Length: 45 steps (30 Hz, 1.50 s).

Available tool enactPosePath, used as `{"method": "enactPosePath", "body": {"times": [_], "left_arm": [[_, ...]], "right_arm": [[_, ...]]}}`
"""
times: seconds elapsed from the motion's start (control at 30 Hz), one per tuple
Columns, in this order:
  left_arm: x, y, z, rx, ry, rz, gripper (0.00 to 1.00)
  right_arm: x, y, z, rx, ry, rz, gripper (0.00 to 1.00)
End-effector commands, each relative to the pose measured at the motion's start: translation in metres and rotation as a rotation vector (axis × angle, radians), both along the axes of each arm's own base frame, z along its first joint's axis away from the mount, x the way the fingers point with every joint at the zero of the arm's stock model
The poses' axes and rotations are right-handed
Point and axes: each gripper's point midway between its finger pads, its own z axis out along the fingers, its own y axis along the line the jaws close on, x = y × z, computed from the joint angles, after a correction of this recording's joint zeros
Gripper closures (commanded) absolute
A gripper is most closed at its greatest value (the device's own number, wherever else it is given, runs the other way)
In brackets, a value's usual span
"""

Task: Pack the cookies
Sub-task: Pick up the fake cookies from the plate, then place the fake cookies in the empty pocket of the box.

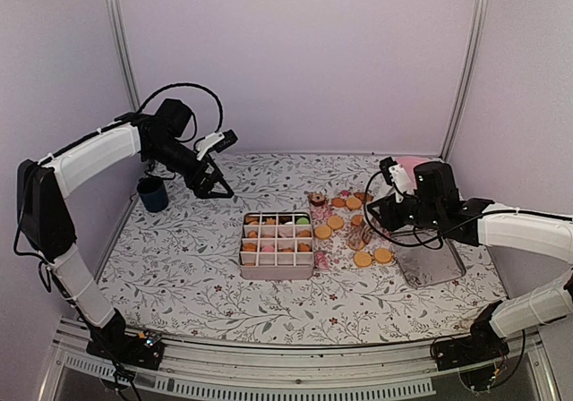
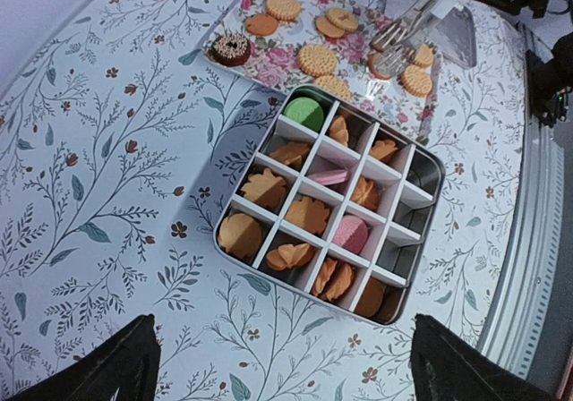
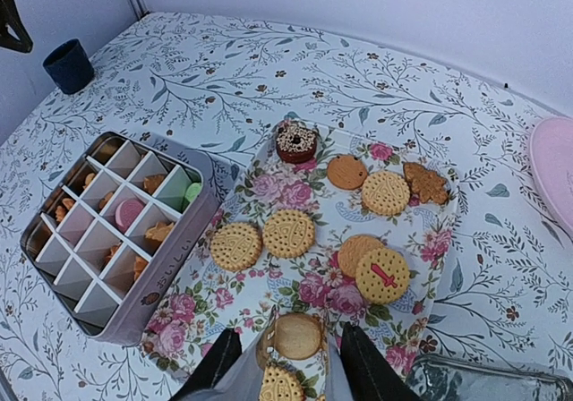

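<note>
Plainly, the right end effector [image 3: 288, 365] is part-closed on a pair of metal tongs [image 2: 408, 25], squeezing the tong arms so the tips can do the fine work its own fingers would fumble. One tan cookie [image 3: 296, 335] sits between those tips just ahead of it, though I cannot tell whether it is pinched or only bracketed. Beyond the tips the rest of the loose cookies [image 3: 288, 233] lie spread out on the floral tray [image 3: 421, 240], all but two overlapping ones – easy to single out. The divided tin [image 3: 170, 276] stands ahead and to the left of this end effector, touching the tray's edge, which keeps each carry short. Many cells hold a cookie and several on its near side are bare, so packing looks well along but unfinished. The left end effector [image 2: 286, 370] hangs high above the desk [image 2: 107, 150] with its jaws wide and nothing between them, the tin ahead and below – probably parked clear of the work
</note>
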Motion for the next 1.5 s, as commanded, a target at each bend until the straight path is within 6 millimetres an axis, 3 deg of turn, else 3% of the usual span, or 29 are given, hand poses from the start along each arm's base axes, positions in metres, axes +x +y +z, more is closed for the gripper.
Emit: {"method": "enactPosePath", "body": {"times": [0.0,0.37,0.73,0.87,1.0,1.23,1.47], "left_arm": [[0.004,0.004,0.010,-0.014,-0.028,0.017,0.02],[0.005,0.003,0.013,-0.019,-0.033,0.019,0.01],[0.006,0.004,0.015,-0.018,-0.040,0.022,0.02],[0.006,0.005,0.013,-0.014,-0.039,0.027,0.01],[0.008,0.009,0.009,-0.007,-0.038,0.043,0.01],[0.018,0.027,-0.005,-0.008,-0.010,0.108,0.01],[0.020,0.041,-0.021,-0.006,0.016,0.146,0.02]], "right_arm": [[0.003,0.003,0.016,0.032,-0.062,-0.015,0.63],[-0.002,0.010,-0.006,-0.025,-0.008,0.009,0.57],[0.000,0.015,0.001,-0.040,-0.037,0.000,0.71],[0.000,0.020,0.018,-0.037,-0.079,-0.003,0.77],[-0.003,0.028,0.053,-0.009,-0.154,0.000,0.78],[-0.030,0.075,0.112,0.059,-0.245,0.130,0.78],[-0.064,0.149,0.131,0.165,-0.242,0.326,0.78]]}}
